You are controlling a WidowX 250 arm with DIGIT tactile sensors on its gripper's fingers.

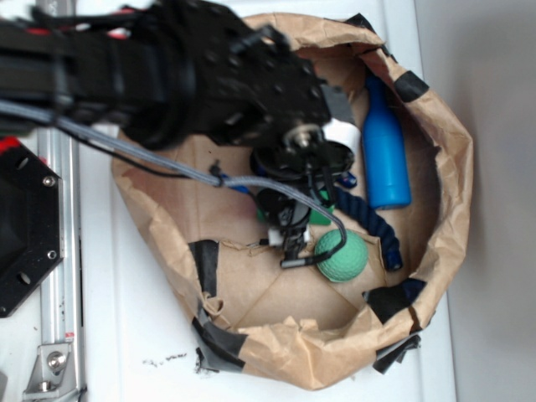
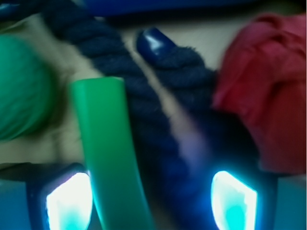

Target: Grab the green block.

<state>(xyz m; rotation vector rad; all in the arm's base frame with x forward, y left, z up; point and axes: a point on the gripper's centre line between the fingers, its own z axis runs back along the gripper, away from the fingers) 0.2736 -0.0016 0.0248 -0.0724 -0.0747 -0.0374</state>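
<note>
The green block [image 2: 108,143] is a smooth bright green bar that runs up from between my fingers, close beside the left fingertip [image 2: 69,201]. My gripper [image 2: 151,211] is open, and a dark blue rope [image 2: 158,143] also lies in the gap, nearer the right finger. In the exterior view my gripper [image 1: 293,247] points down into the paper bag, and only a sliver of the green block [image 1: 321,218] shows behind it. The arm hides the rest of the block.
A round green ball [image 1: 342,255] lies just right of the gripper. A blue bottle [image 1: 385,151] rests by the bag's right wall, with the rope [image 1: 373,226] below it. A red cloth [image 2: 268,96] lies to the right. The crumpled paper bag rim [image 1: 456,209] surrounds everything.
</note>
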